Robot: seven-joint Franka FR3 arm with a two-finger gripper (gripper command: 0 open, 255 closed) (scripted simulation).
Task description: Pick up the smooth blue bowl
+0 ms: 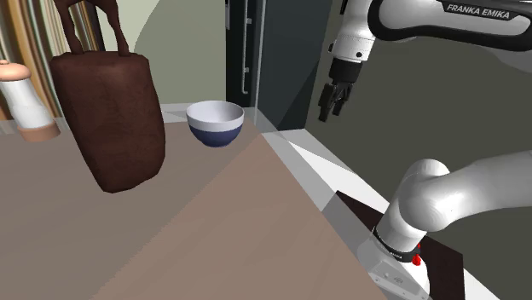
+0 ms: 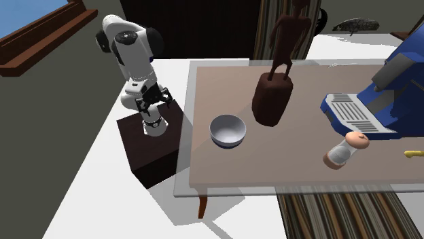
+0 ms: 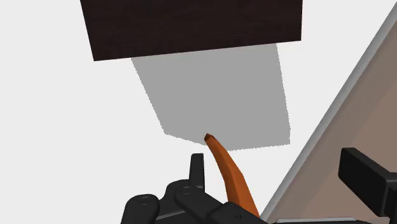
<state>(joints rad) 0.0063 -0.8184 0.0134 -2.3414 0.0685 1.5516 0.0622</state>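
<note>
The task has barely begun. The blue bowl [image 1: 215,124], white inside and dark blue outside, stands upright and untouched on the desk [image 1: 213,239], close to the desk edge that faces the arm. A tall brown figure [image 1: 111,119] stands near it toward the shoulder view's left, and a pale shaker [image 1: 26,102] sits farther off at the far left. In the second exterior view the bowl lies between the robot and the brown figure, with a blue machine [image 2: 380,102] well apart on the far side.

The end effector [image 1: 335,104] hangs in the air off the desk, out beyond its edge and well apart from the bowl, pointing down. The wrist view looks past it onto the white floor [image 3: 63,127], the dark stand [image 3: 191,25], an orange-brown desk leg [image 3: 226,168] and a strip of the desk's edge, so it is not yet lined up over the bowl. Its fingers [image 3: 366,181] appear to stand apart with nothing between them, though the angle makes the width of the gap hard to judge. It holds nothing.

So no step looks done. What is left, as I judge it, is the whole sequence:

- Carry the end effector across over the desk.
- Set it above the bowl's rim.
- Lower it so one finger goes inside the wall and one outside.
- Close and lift.

The nearby brown figure leaves less room on that side for the approach.
</note>
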